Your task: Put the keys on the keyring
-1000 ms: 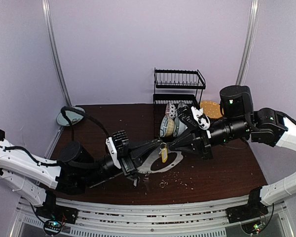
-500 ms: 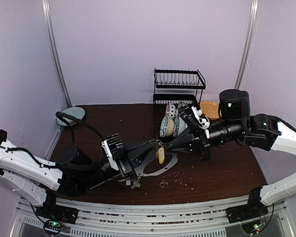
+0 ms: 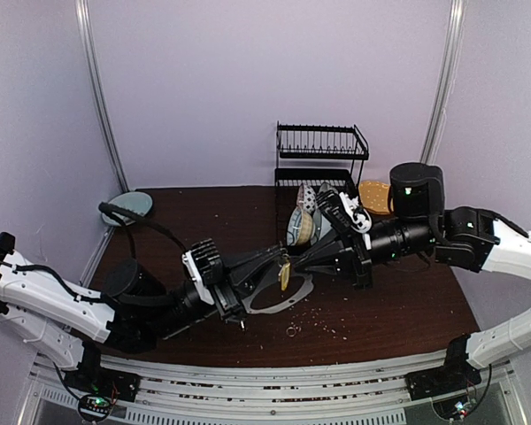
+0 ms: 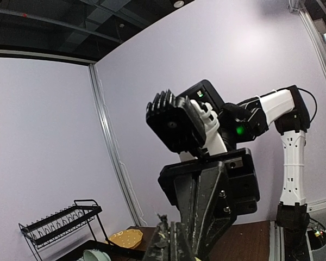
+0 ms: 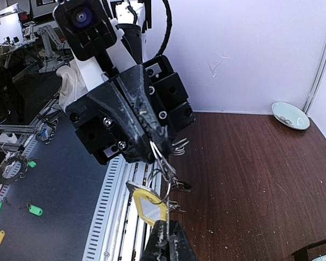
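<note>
The keyring [image 3: 311, 288], a thin grey hoop, hangs tilted over the table middle. My left gripper [image 3: 274, 260] is shut on its wire; the right wrist view shows the black fingers [image 5: 131, 111] pinching the wire [image 5: 162, 159], with small rings dangling. The keys, a yellow tag [image 3: 284, 276] with a silver key, hang at that wire. In the right wrist view the yellow tag [image 5: 148, 205] is held at its lower end by my shut right gripper [image 5: 167, 232]. My right gripper [image 3: 295, 262] meets the left tip to tip. The left wrist view shows my left gripper [image 4: 174, 242] shut, with the right gripper [image 4: 200, 251] close ahead.
A tiny loose ring [image 3: 292, 331] and crumbs lie on the brown table [image 3: 398, 301] near the front. A black dish rack [image 3: 321, 159] stands at the back, with bowls [image 3: 303, 226] and a yellow plate [image 3: 376, 195]. A pale dish [image 3: 126, 208] sits at the back left.
Both grippers have moved a little left and down together. The hoop and the yellow tag have moved with them.
</note>
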`<action>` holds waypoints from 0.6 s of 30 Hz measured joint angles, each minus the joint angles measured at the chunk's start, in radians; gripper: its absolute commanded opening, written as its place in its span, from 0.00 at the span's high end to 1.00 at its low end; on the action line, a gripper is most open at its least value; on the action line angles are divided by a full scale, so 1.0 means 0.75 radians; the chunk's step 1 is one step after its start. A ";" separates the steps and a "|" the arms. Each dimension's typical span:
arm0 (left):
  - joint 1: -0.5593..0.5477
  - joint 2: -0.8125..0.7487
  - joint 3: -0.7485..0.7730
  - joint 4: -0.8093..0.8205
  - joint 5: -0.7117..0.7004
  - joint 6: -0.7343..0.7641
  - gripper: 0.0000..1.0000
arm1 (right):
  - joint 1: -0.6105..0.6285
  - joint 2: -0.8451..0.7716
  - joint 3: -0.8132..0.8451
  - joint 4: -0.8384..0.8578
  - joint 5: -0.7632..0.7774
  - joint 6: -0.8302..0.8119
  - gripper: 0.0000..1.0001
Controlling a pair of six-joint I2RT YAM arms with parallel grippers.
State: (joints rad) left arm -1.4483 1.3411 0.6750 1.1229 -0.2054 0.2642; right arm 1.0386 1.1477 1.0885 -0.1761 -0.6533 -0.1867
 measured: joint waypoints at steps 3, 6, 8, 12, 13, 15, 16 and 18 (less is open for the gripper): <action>0.000 0.008 0.004 0.010 0.008 0.000 1.00 | 0.017 0.001 0.000 0.002 0.006 0.008 0.72; -0.001 0.010 0.008 0.008 0.011 0.000 1.00 | 0.063 0.025 -0.017 -0.019 0.058 -0.001 0.77; -0.001 0.010 0.008 0.000 0.006 0.000 1.00 | 0.067 0.001 -0.031 -0.041 0.109 -0.005 0.79; -0.001 0.010 0.008 -0.034 -0.015 -0.001 1.00 | 0.064 -0.118 -0.053 -0.039 0.169 -0.005 0.58; -0.001 0.010 0.007 -0.042 -0.020 -0.001 1.00 | 0.064 -0.146 -0.053 -0.032 0.173 -0.006 0.57; -0.002 0.010 0.007 -0.049 -0.023 -0.001 1.00 | 0.064 -0.174 -0.051 -0.018 0.182 -0.003 0.54; -0.002 0.010 0.007 -0.053 -0.023 -0.001 1.00 | 0.065 -0.178 -0.046 -0.016 0.190 -0.012 0.53; -0.002 0.010 0.007 -0.057 -0.024 -0.001 1.00 | 0.065 -0.167 -0.043 -0.019 0.209 -0.019 0.58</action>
State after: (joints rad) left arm -1.4494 1.3483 0.6804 1.0801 -0.2234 0.2634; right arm 1.0870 1.0222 1.0565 -0.1905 -0.4969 -0.2008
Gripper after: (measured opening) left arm 0.005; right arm 0.463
